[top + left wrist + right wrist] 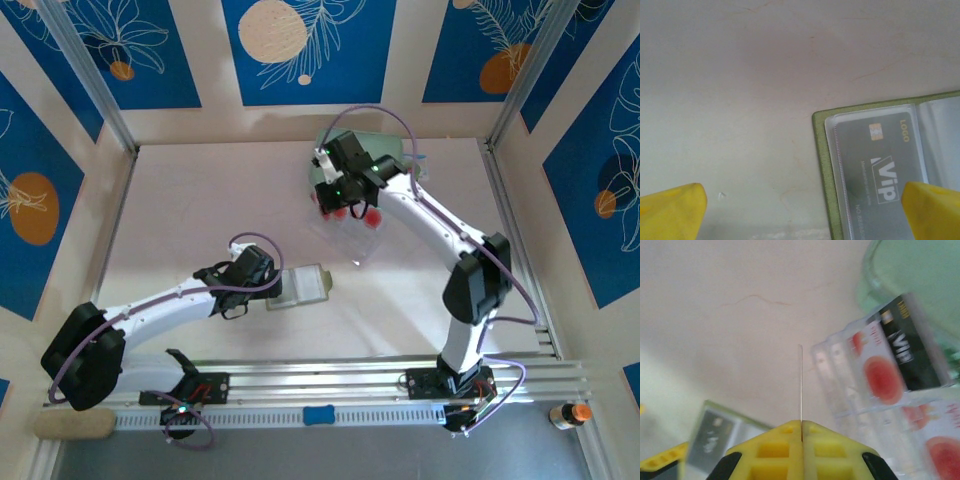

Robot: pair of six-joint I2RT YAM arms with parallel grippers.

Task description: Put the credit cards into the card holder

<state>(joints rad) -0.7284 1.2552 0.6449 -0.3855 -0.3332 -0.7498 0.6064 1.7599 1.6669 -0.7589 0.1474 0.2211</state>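
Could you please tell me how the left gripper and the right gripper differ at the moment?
The left gripper stands wide open and empty; the right gripper is shut, pinching a thin card edge-on. The left gripper hangs over the open card holder; the right gripper is near the other credit cards. Both have yellow fingers.

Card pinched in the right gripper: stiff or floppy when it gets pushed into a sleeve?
Probably stiff: the card stands out from the shut right gripper as a dead-straight edge-on line, no sag. Likely very light, being so thin. Held only at one end, it may pivot or slip if it snags entering the card holder.
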